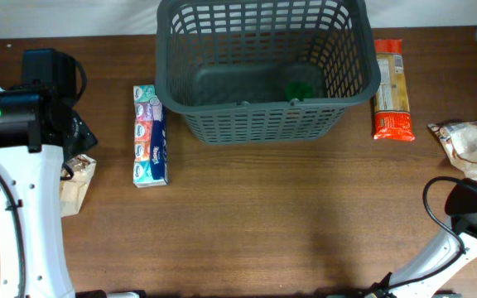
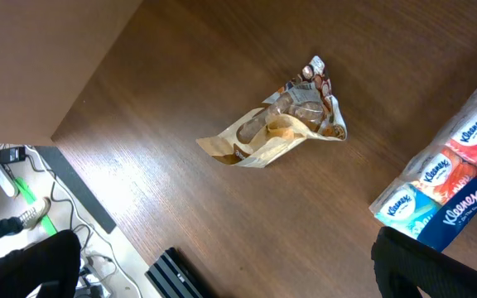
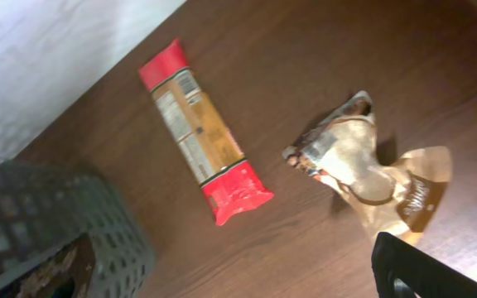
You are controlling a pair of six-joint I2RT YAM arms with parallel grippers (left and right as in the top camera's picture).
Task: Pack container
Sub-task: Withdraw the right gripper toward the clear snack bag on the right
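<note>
The dark grey lattice basket point(image 1: 263, 124) stands at the back middle of the table, with a small green item point(image 1: 301, 88) on its bottom. Its corner shows in the right wrist view point(image 3: 23, 207). My left gripper point(image 2: 230, 281) is open and empty above bare table, between a crumpled tan snack bag point(image 2: 284, 124) and a Kleenex tissue pack point(image 2: 454, 174). My right gripper point(image 3: 238, 281) is open and empty above the table, near a red-and-tan long packet point(image 3: 201, 141) and another crumpled snack bag point(image 3: 363, 165).
In the overhead view the tissue pack point(image 1: 149, 136) lies left of the basket and the long packet point(image 1: 390, 91) lies right of it. Snack bags lie at the far left point(image 1: 77, 182) and far right point(image 1: 469, 145). The table's front edge drops to a floor with cables.
</note>
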